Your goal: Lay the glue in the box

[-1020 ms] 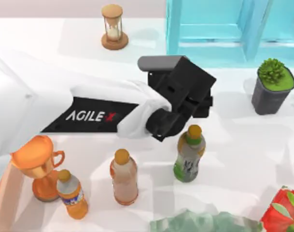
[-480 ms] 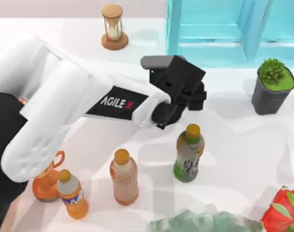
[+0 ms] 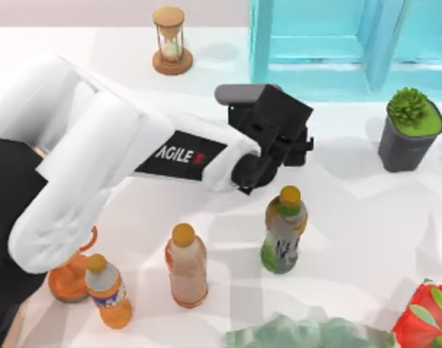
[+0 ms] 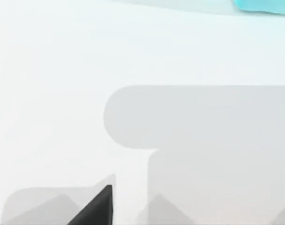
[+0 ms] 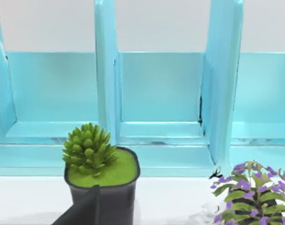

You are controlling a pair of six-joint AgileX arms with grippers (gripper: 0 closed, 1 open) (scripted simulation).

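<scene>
Fingers of the left gripper (image 3: pixel 273 145): I am seeing one dark tip low in the left wrist view, over bare white bench (image 3: pixel 366 217), and I cannot tell how wide they are standing. The gripper is hovering mid-bench, just behind the green-labelled, orange-capped drink bottle (image 3: pixel 284 232). The right gripper (image 5: pixel 88 208) is sitting parked, facing the dark-potted green succulent (image 5: pixel 99 173) and the teal shelf unit (image 5: pixel 161 89); its spread I cannot tell either.

I am not able to place the small yellow glue bottle. It may be lying hidden under the left wrist block, but that is a guess. Likewise I am not placing the terracotta box; the left arm is covering the bench's near-left corner.

Handling judgement: I am expecting the glue to be light, with a slightly yielding, smooth plastic body that tips easily. I am recommending a hold across the labelled mid-body with moderate squeeze, avoiding the tapered nozzle, which would slip.
</scene>
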